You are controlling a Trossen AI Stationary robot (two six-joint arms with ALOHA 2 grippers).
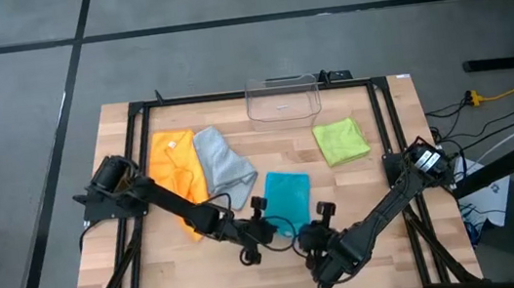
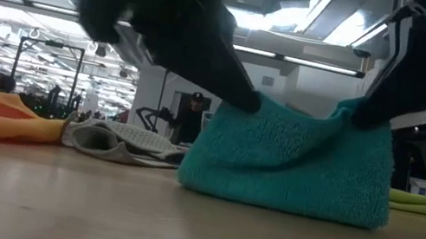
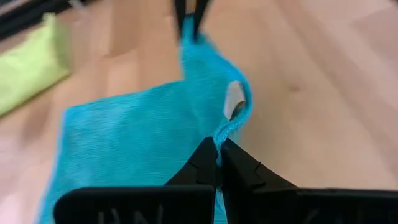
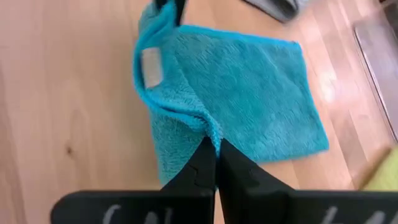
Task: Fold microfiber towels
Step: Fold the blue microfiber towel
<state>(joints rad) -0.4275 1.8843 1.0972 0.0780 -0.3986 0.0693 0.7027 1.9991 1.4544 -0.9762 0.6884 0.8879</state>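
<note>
The teal blue towel [image 1: 288, 197] lies at the table's near middle, its near edge raised between my two grippers. My left gripper [image 1: 269, 224] is shut on that edge's left end and my right gripper [image 1: 318, 217] on its right end. The low view shows the teal towel [image 2: 293, 164] hanging from both, with its bottom on the table. The orange towel [image 1: 174, 169] and the light grey towel [image 1: 221, 158] lie crumpled at the far left. The lime green towel [image 1: 341, 140] lies folded at the far right. My left gripper pinches the teal towel's near edge at its left corner [image 3: 219, 135] between its two shut fingers, slanting down from the table's left. The corner is lifted, and the edge sags slack toward the other gripper. The rest of the towel lies on the table. My right gripper pinches the teal towel's near edge at its right corner [image 4: 210, 132] between its two shut fingers, slanting down from the table's near right. The corner is lifted and bunched at the fingertips. The towel's far part [image 4: 261, 87] lies flat on the table.
A clear plastic bin [image 1: 283, 98] stands at the table's far middle. A black frame [image 1: 137, 129] runs around the wooden table top. Bare wood shows along the near edge [image 1: 184, 271]. In the low view, people show in the room beyond.
</note>
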